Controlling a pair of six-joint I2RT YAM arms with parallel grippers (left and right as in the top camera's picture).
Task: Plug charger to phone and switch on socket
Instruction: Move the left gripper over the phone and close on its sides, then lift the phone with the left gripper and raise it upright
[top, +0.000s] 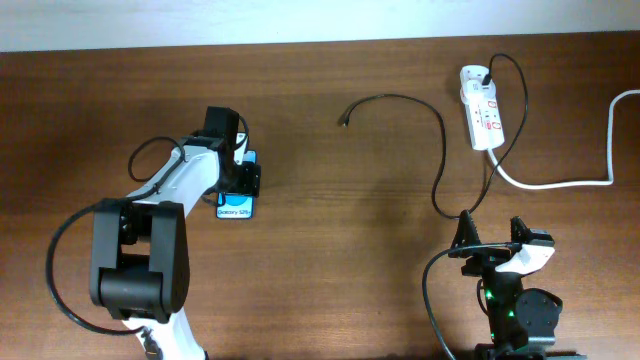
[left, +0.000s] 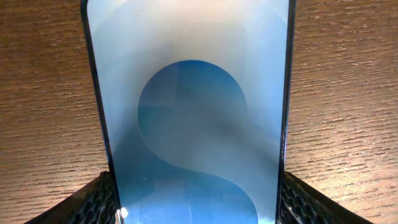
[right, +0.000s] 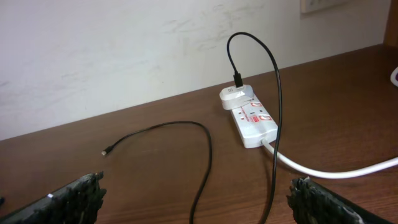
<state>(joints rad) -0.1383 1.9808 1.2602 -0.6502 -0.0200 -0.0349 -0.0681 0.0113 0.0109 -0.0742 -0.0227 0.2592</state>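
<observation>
The charger (top: 440, 135) already sits plugged into the socket (top: 483, 118), but its connector tip (top: 343, 123) lies loose on the worktop (top: 330, 260), well apart from the phone (top: 235, 208). The left gripper (left: 198, 186) straddles the phone's edges; I cannot tell whether it presses. The right gripper (top: 492, 232) is spread and empty. Plugging in the phone and switching on seem still to do

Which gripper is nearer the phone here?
Left. The left gripper straddles the phone, a finger at each long edge; the right gripper is far off, nearer the socket.
</observation>
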